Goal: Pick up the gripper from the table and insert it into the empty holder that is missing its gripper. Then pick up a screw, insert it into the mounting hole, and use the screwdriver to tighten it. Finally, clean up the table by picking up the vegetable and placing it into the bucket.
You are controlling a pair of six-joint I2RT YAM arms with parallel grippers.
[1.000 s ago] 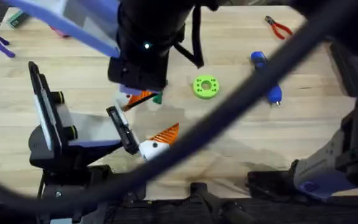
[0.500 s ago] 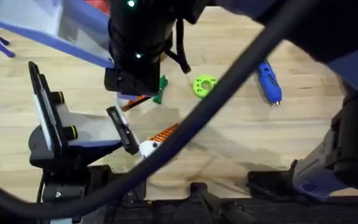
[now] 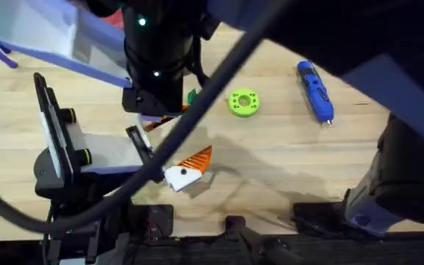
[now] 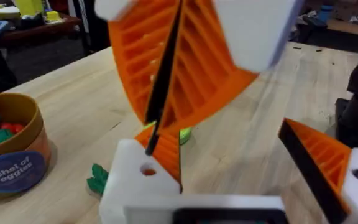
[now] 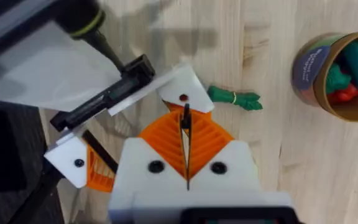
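Note:
My right gripper (image 5: 185,124) is shut on a small black screw and holds its end at the holder's hole. The holder (image 4: 129,183) is the white block with a dark hole on one finger of my left gripper (image 4: 229,149). That gripper is open, and its other finger carries an orange wedge (image 3: 195,159). The dark green vegetable (image 5: 235,98) lies on the table just past the holder. Beyond it stands the orange-brown bucket (image 5: 306,65). The blue screwdriver (image 3: 315,90) lies at the far right.
A bright green disc with holes (image 3: 243,102) lies mid-table between the grippers and the screwdriver. The bucket (image 4: 17,162) holds several toy vegetables. My right arm (image 3: 157,66) and its cable cross the overhead view and hide the table beneath them.
My right arm has shifted left and closer to the left gripper, carrying the screw with it. The vegetable is now mostly covered in the overhead view. The left arm has stayed still.

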